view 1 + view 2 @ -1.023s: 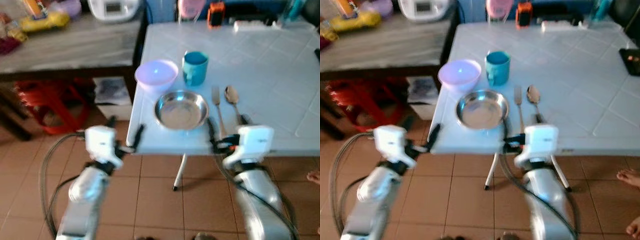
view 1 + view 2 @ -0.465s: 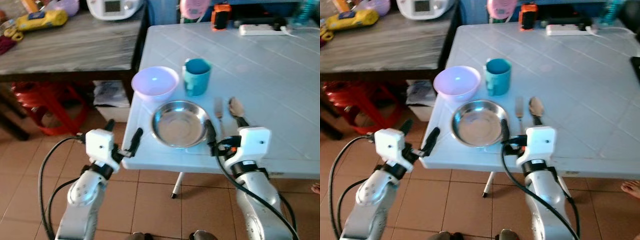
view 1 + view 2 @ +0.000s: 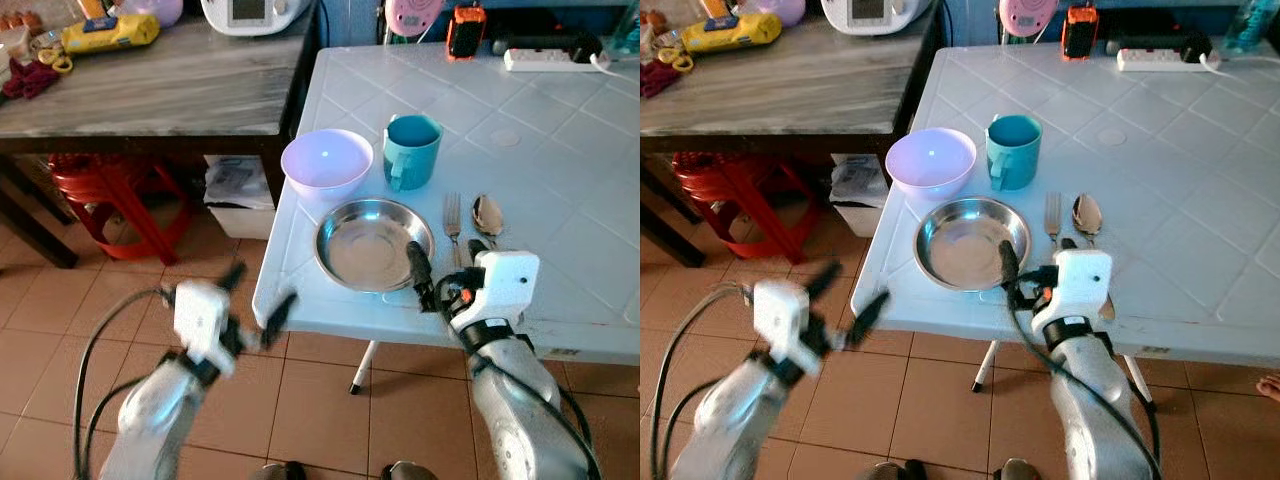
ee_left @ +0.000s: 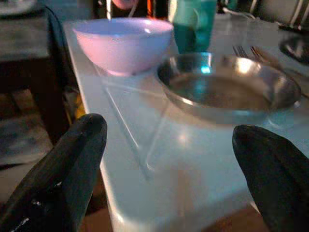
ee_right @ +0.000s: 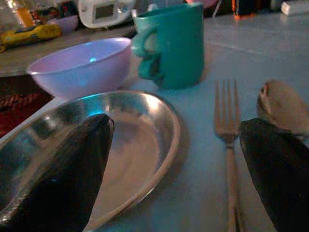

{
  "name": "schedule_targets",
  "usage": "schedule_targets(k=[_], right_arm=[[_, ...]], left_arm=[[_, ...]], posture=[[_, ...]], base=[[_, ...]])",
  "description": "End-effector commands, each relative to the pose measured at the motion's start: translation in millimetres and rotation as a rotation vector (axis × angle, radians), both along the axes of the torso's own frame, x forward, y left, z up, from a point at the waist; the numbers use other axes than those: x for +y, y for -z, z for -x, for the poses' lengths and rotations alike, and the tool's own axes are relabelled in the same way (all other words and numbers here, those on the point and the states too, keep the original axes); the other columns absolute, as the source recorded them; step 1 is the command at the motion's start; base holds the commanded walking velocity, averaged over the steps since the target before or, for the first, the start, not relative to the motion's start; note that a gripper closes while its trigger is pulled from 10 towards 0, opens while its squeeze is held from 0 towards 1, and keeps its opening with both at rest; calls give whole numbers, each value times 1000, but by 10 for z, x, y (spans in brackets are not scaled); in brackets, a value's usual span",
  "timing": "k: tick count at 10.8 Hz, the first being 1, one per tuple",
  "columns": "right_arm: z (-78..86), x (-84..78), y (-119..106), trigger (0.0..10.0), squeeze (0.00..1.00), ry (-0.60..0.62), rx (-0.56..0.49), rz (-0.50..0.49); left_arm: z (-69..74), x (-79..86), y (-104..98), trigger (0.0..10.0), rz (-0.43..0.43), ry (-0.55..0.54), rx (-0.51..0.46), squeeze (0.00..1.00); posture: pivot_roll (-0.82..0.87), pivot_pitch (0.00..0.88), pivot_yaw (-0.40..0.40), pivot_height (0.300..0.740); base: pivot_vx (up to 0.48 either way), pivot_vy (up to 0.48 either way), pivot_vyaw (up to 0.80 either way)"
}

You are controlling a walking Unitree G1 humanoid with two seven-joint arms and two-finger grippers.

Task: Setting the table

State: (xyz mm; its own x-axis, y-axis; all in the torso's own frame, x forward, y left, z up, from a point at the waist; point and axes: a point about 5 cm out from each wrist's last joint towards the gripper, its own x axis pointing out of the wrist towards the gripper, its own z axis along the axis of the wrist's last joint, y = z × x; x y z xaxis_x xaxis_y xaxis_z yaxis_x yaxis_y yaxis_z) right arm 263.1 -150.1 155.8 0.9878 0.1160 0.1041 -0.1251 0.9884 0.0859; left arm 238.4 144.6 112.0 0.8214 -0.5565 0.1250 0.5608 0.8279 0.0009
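A steel plate lies near the front edge of the white table. Behind it stand a lilac bowl and a teal mug. A fork and a spoon lie to the plate's right. My right gripper is open low over the table. One of its fingers is above the plate's right rim, the other by the fork and spoon handles. My left gripper is open and blurred, below the table's front left corner, off the tabletop.
A wooden side table stands left of the white one, with a red stool and a white box beneath it. A power strip and an orange device sit at the table's back. Tiled floor lies below.
The camera has shifted, so the table sits lower in the picture. My left gripper has dropped a little from the table's corner and is blurred. The right gripper stays by the plate.
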Motion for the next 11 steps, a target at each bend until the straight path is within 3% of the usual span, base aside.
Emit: schedule_targets(k=[1, 3, 8, 11], right_arm=[[0, -9, -62, 10000, 0, 3, -6, -47], [-68, -27, -122, 10000, 0, -16, 4, -98], [-171, 99, -144, 10000, 0, -73, 71, -161], [-262, 232, -38, 10000, 0, -120, 184, -119]], left_arm=[[41, 46, -3, 10000, -7, 18, -6, 0], [47, 97, 101, 10000, -74, 36, -33, 0], [40, 98, 278, 10000, -75, 43, -19, 0], [24, 142, 469, 10000, -84, 42, 3, 0]], posture=[[-87, 213, 107, 740], [-93, 217, 104, 740], [-94, 218, 98, 740], [-93, 224, 91, 740]], base=[[0, 0, 0], [0, 0, 0], [0, 0, 0], [0, 0, 0]])
